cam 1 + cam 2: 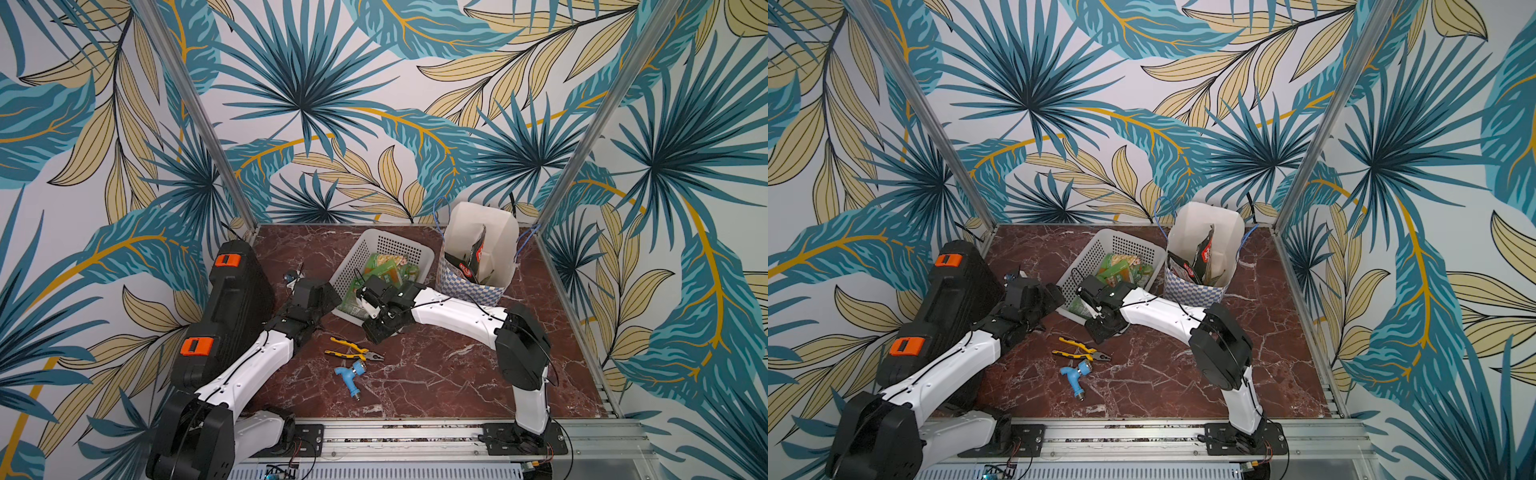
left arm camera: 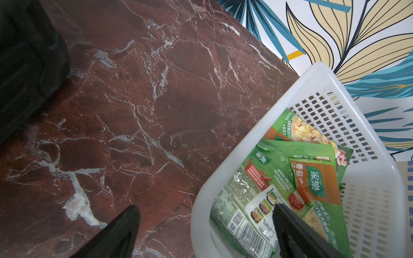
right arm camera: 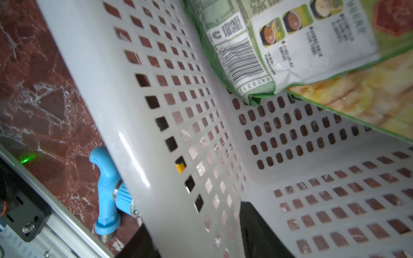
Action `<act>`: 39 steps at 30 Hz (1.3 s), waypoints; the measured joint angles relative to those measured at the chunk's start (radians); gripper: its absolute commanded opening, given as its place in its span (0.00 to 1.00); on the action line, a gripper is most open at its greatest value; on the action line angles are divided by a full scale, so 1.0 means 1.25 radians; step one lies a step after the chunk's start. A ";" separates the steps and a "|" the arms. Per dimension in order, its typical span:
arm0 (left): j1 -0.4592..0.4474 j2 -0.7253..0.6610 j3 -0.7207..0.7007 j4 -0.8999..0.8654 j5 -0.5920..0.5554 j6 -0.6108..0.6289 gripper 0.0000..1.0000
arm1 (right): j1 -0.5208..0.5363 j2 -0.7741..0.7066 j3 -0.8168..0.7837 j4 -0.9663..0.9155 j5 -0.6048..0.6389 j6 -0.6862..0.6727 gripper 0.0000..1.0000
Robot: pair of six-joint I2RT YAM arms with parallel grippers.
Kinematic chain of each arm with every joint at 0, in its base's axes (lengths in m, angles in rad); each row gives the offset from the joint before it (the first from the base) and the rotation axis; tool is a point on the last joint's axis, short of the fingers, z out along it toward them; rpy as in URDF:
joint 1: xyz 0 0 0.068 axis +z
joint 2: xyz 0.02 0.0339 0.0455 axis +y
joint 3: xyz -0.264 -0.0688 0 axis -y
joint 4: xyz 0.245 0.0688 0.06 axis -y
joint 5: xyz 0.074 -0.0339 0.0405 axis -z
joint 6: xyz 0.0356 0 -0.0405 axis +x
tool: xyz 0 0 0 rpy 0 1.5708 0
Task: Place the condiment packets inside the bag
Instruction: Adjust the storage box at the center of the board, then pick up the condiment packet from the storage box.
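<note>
Right claw [image 3: 194, 214]: narrowed to about half, 1 finger inside the basket [image 1: 353, 257] and 1 outside, the near wall between them. Cannot tell whether it actually pinches the wall. No packet in it.

Left claw [image 2: 205, 206]: wide, empty, astride the basket's rim. 1 finger hangs over the table [image 1: 436, 374], the other over the top green packet.

Green packets [image 2: 257, 189]: loose overlapping pile on the basket floor. The barcode-side packet [image 3: 268, 49] is uppermost at the near end, with a food-photo packet under it.

Key relation: the pile lies past the right claw's inner finger, further into the basket. The left claw's inner finger is already directly above it, so the left looks the nearer. The barcode packet's long axis seems to run roughly along the basket's length, near to far. A pinch would probably go best across its short side.

The bag [image 1: 469, 286] stands upright just beside the basket on the right arm's side, mouth open. The carry to it looks shorter for the right arm.

Counts:
- green packets in basket: at least 4, overlap hides the exact number
- dark packets [image 1: 478, 251] already in bag: at least 2, standing on edge
- basket 1, bag 1
- pliers [image 1: 353, 353] 1
- blue hose fitting [image 1: 353, 374] 1
- black case [image 1: 237, 307] 1, with 2 orange latches

Judged partway through: bag partly filled, basket not yet emptied.
</note>
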 measured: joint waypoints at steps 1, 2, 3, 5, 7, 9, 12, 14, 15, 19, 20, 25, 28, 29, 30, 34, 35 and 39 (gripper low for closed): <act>0.000 0.000 0.000 0.000 0.002 0.000 0.97 | 0.005 -0.014 -0.012 0.000 0.000 0.002 0.57; 0.000 0.000 0.000 0.000 0.004 0.000 0.97 | 0.009 -0.027 -0.021 -0.001 -0.001 0.003 0.58; 0.000 0.000 0.000 0.000 0.005 0.000 0.97 | 0.012 -0.038 -0.027 -0.001 -0.001 0.005 0.59; 0.000 0.000 0.000 0.000 0.009 0.002 0.97 | 0.017 -0.059 -0.030 -0.003 0.001 0.008 0.61; 0.000 -0.001 0.000 0.002 0.015 0.004 0.97 | 0.017 -0.072 -0.020 -0.012 0.017 0.012 0.62; 0.001 -0.002 0.000 0.006 0.023 0.010 0.97 | 0.011 -0.073 0.008 -0.021 0.046 0.017 0.62; 0.001 -0.008 0.000 0.015 0.033 0.018 0.97 | -0.013 -0.066 0.072 -0.030 0.092 0.017 0.62; 0.001 -0.012 0.000 0.020 0.038 0.023 0.98 | -0.036 -0.043 0.141 -0.034 0.115 0.014 0.62; 0.001 -0.014 0.000 0.021 0.039 0.025 0.99 | -0.045 -0.027 0.173 -0.034 0.123 0.012 0.62; 0.002 -0.012 -0.002 0.030 0.045 0.034 1.00 | -0.084 0.066 0.295 -0.039 0.144 -0.011 0.61; 0.002 -0.006 -0.001 0.030 0.047 0.035 1.00 | -0.092 0.086 0.312 -0.041 0.143 -0.016 0.61; 0.002 0.042 -0.001 0.023 0.062 0.039 1.00 | -0.143 0.193 0.380 -0.065 0.130 -0.058 0.60; 0.002 0.047 -0.001 0.022 0.065 0.039 1.00 | -0.168 0.238 0.417 -0.081 0.115 -0.078 0.58; 0.002 0.047 -0.001 0.022 0.066 0.039 1.00 | -0.174 0.248 0.424 -0.081 0.111 -0.081 0.58; 0.002 0.047 -0.001 0.022 0.067 0.039 1.00 | -0.181 0.260 0.434 -0.083 0.104 -0.086 0.57; 0.002 0.047 -0.001 0.022 0.068 0.039 1.00 | -0.196 0.299 0.460 -0.084 0.073 -0.103 0.54; 0.002 0.047 -0.001 0.022 0.068 0.039 1.00 | -0.197 0.309 0.465 -0.084 0.063 -0.107 0.53; 0.002 0.047 -0.001 0.022 0.068 0.040 1.00 | -0.195 0.351 0.497 -0.083 0.023 -0.113 0.49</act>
